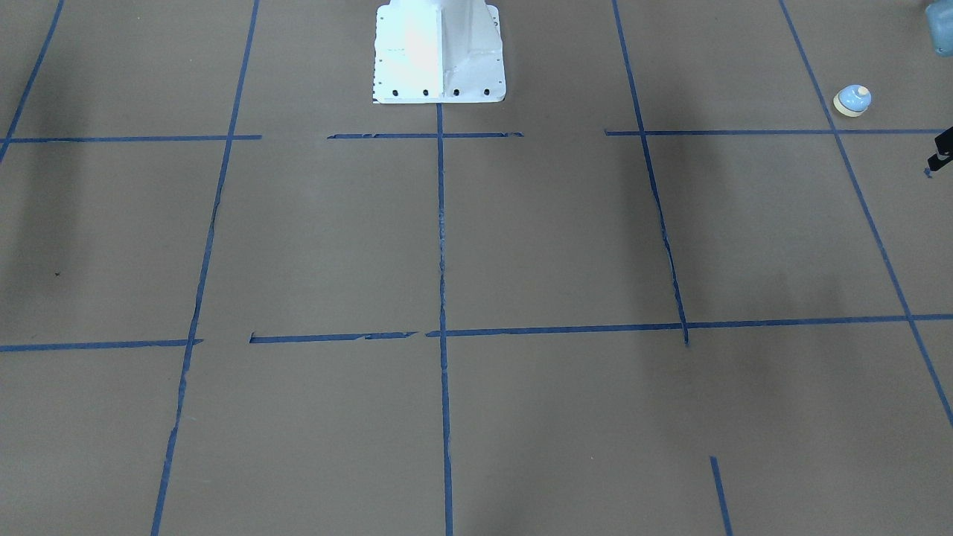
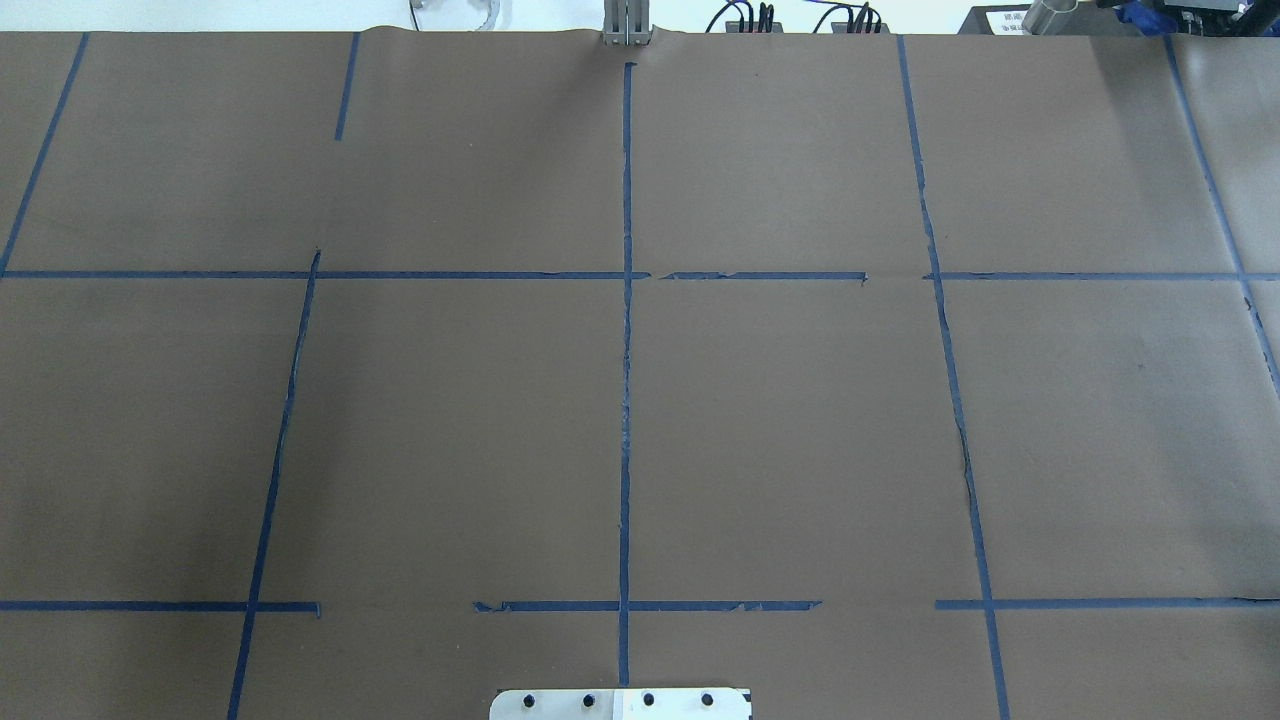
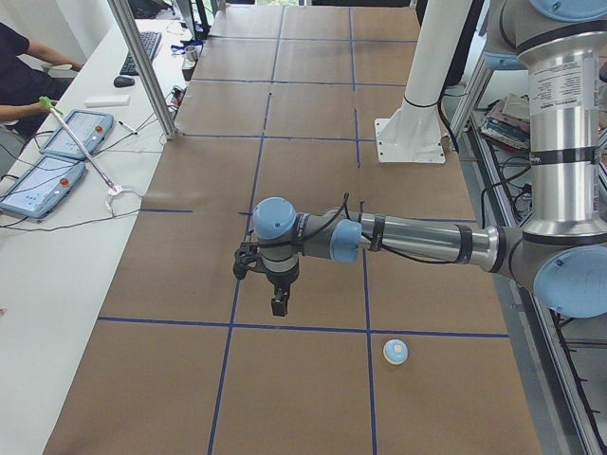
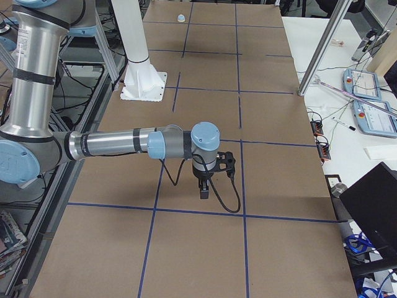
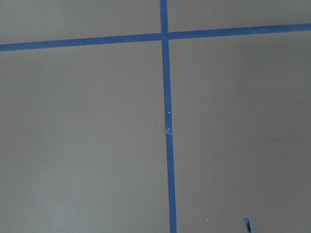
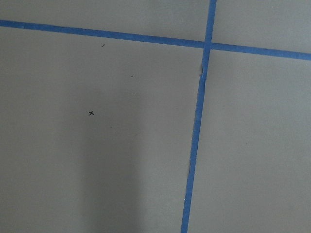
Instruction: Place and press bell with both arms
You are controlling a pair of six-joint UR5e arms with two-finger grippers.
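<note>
Bell: we see the little light-blue bell (image 3: 395,352) with a cream button on top, sitting upright on the brown table (image 2: 800,450)
Bell from the left claw: it is near our left claw (image 3: 278,306) but apart from it; it sits lower than the claw, off toward the robot's side and closer to the table's end, just past a line of blue tape (image 5: 166,126)
Left claw: it hangs above the table with its black fingers pointing down; we cannot tell if it is wide or narrow
Left arm: our left arm (image 3: 417,239) reaches out flat over the table and its wrist bends down
Right claw: our right claw (image 4: 203,192) hangs above the table with its fingers pointing down, close to a blue tape line; we cannot tell if it is wide or narrow
Bell from the right claw: well apart, far off at the other end of the table
Right arm: our right arm (image 4: 118,144) reaches out flat, like the left one
White stand: the white stand (image 1: 439,52) is bolted to the table, back from both claws on the robot's side
Under the claws: both wrist views show brown paper with a cross of blue tape
</note>
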